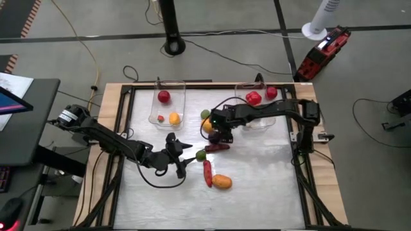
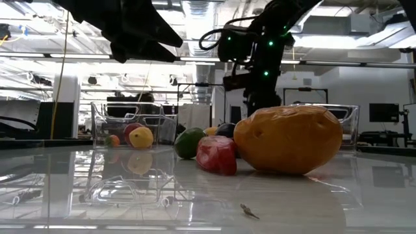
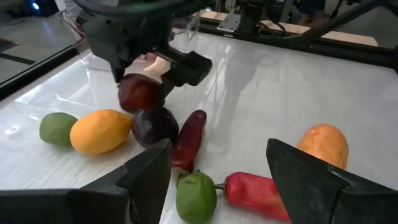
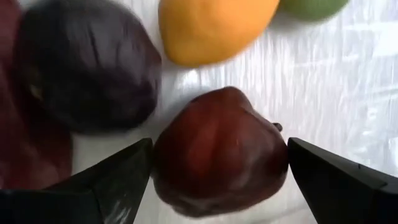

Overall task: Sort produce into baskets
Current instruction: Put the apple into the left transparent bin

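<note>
Right wrist view: right hand [image 4: 217, 162] closes on dark red fruit [image 4: 217, 152], purple piece [image 4: 87, 68] alongside.

1. tabletop [image 1: 257, 192]: white, glossy, inside a dark frame.
2. Two clear baskets at the far edge: left basket [image 1: 171, 101] and right basket [image 1: 260, 102].
3. Loose cluster mid-tabletop: far green piece [image 1: 205, 114], orange-yellow piece [image 1: 207, 126], dark purple piece [image 1: 214, 136], dark red chili [image 1: 217, 147].
4. Nearer the front: green lime-like piece [image 1: 201, 154], red chili [image 1: 207, 172], orange potato-like piece [image 1: 221, 182] just beside the red chili.
</note>
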